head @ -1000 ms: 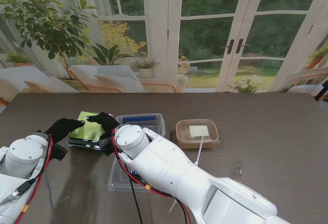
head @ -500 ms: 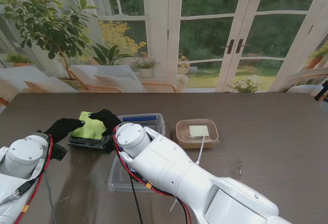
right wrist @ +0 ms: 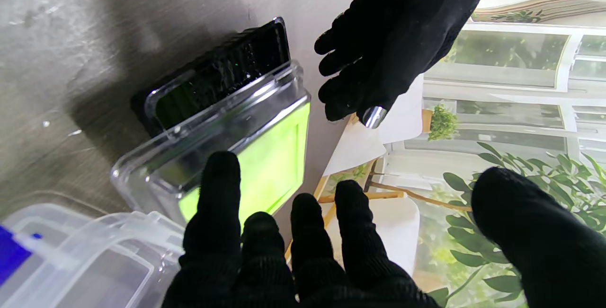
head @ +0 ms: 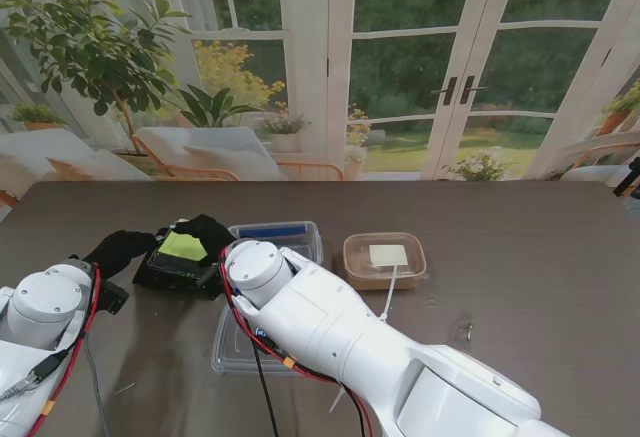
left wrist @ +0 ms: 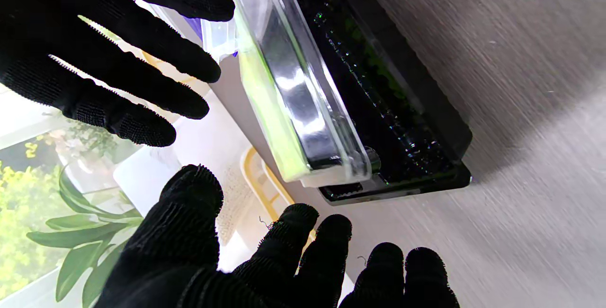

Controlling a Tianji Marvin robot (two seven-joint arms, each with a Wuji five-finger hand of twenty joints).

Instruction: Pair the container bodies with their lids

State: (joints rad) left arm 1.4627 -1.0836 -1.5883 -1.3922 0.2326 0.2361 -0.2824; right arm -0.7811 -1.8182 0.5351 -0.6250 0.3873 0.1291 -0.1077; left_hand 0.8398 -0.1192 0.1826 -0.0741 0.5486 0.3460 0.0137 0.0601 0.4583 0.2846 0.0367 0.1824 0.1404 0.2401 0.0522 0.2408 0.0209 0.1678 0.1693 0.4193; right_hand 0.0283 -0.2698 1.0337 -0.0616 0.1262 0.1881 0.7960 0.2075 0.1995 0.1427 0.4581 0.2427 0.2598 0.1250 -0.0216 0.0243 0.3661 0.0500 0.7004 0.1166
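near the tabletop's left edge, the clear green-labelled lid [head: 183, 246] sits askew on the black container [head: 172, 270], not seated. left hand [head: 118, 250] and right hand [head: 207, 233] hover spread, holding nothing. the loose clear lid [head: 228, 345] remains unpaired.

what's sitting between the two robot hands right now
The clear lid with the green label, tilted on the black container, lies between the left robot hand and right robot hand, clearest in the stand view.
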